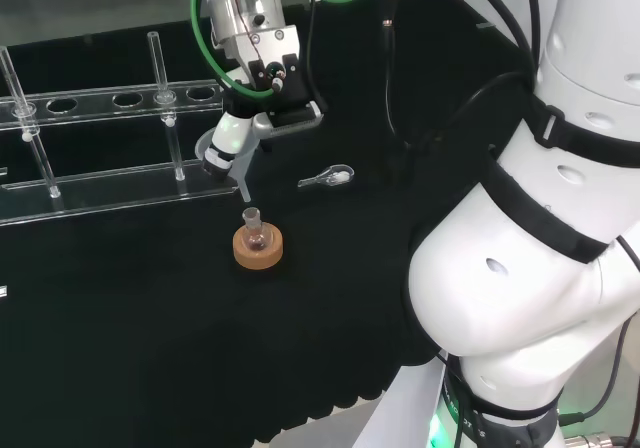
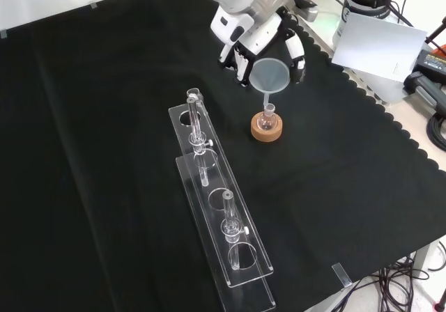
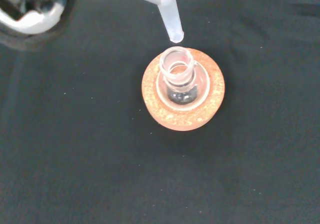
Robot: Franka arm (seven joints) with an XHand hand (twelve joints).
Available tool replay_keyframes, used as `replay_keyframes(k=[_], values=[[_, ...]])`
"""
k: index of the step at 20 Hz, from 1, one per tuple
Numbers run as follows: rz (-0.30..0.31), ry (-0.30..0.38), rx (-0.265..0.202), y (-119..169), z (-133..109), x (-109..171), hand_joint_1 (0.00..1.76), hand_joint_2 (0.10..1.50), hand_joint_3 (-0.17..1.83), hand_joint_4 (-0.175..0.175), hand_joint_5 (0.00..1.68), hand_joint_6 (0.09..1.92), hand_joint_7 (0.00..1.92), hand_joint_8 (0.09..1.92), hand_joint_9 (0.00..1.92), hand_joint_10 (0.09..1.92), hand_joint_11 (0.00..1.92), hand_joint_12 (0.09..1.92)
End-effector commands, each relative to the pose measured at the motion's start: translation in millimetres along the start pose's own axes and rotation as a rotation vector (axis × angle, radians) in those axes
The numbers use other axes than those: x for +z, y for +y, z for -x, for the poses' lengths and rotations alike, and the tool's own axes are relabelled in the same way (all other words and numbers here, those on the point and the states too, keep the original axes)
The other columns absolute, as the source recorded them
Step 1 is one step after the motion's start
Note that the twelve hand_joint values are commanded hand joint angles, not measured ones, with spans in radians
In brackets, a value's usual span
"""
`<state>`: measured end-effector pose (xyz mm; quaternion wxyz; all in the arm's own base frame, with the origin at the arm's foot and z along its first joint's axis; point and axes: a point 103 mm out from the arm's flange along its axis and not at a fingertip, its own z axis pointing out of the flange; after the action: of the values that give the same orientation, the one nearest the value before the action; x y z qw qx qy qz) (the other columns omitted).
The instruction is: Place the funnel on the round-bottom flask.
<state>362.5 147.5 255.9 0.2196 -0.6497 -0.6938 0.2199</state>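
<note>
Black cloth [image 2: 104, 117] over bench, scalloped edge.

- funnel [image 2: 270, 76]: translucent plastic, wide mouth up, stem pointing down, tip just above flask neck, not yet inserted
- round-bottom flask [image 3: 178, 79]: small clear glass, upright in cork ring stand [image 3: 183, 113] on black cloth

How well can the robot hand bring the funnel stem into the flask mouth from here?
Probably well: the robot hand holds the funnel, its stem tip just above the open neck of the flask, nothing between them.

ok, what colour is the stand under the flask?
Light brown cork; the stand shows best in the wrist view.
</note>
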Motion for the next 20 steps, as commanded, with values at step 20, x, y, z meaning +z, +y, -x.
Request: replay_keyframes(k=[20], values=[[-0.015,0.037,0.000,4,7,17,0.85,0.56,0.85,-0.046,0.74,0.95,1.07,0.82,1.01,0.43,0.23,1.44]])
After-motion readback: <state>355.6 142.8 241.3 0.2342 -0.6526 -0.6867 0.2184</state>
